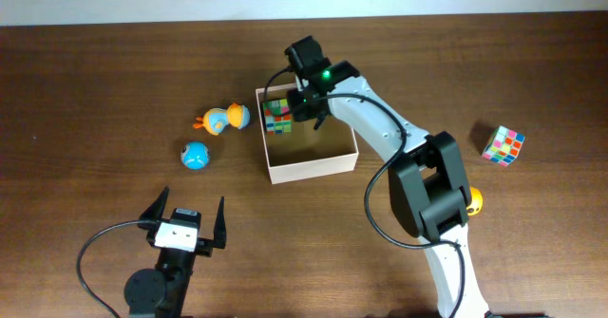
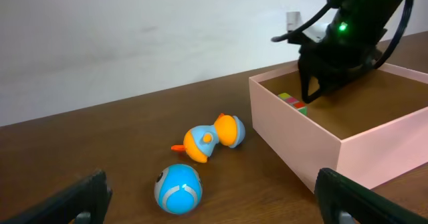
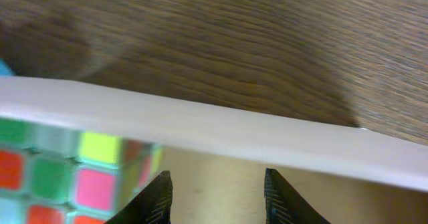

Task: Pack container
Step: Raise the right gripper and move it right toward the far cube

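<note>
Right hand: over the container, above its 12 o'clock half, with the fingers pointing down into the box. In the right wrist view its two fingers stand apart. Only the brown floor shows between them, and nothing is gripped. Clock bearings are read on the overhead view, with 12 at the top edge.

Container: stands on the desk, a little toward 12 o'clock from centre, with its open top up. The walls are cream and the floor is brown cardboard. One colour cube lies inside, in the 10 o'clock corner and close against the walls. It is just beside the right hand, at the hand's 9 o'clock. The right wrist view shows the cube under the wall's rim, outside the gap between the fingers. Whether a finger touches it cannot be told.

Left hand: at 7 o'clock over the desk, well apart from the container. Its fingers are spread wide and it holds nothing. It hangs above the desk.

Items outside the container:
- An orange-and-blue toy lies on its side near the container's 9 o'clock wall, apart from it.
- A blue ball lies near that toy, at the toy's 7 o'clock, also apart.
- A second colour cube lies at 3 o'clock, well apart from the container.
- An orange object lies at 4 o'clock, partly hidden behind the right arm. Its kind cannot be told.
</note>
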Robot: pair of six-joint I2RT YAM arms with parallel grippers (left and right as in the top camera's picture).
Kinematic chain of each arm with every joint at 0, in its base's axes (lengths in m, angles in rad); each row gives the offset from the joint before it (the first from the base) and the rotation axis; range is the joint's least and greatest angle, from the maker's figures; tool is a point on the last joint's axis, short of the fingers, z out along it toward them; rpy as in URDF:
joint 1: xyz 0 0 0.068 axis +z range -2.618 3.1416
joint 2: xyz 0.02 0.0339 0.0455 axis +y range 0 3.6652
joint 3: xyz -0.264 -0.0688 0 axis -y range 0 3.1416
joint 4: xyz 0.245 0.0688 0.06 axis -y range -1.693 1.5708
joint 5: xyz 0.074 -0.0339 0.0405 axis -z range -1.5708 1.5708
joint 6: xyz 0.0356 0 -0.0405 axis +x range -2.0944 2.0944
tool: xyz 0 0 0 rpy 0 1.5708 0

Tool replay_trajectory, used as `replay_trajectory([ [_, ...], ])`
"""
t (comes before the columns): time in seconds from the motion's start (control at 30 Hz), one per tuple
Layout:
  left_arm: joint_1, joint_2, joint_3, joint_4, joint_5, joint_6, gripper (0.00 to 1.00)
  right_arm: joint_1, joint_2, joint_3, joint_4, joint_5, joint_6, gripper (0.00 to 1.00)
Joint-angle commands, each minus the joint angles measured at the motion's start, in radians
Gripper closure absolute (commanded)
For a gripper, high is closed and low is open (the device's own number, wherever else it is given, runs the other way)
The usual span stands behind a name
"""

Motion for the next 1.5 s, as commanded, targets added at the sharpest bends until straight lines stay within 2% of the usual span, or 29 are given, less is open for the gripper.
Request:
replay_trajectory([
  [0.0,0.005,-0.010,-0.007,0.000,-0.004,0.013,0.01,-0.040,0.018,0.013,-0.013,0.019,0.039,0.61],
  [0.27,0.005,-0.010,-0.007,0.000,-0.004,0.013,0.01,-0.072,0.018,0.012,-0.043,0.024,0.092,0.61],
  [1.47,0.005,-0.010,-0.007,0.000,-0.004,0.013,0.01,-0.099,0.018,0.012,-0.129,0.038,0.613,0.62],
])
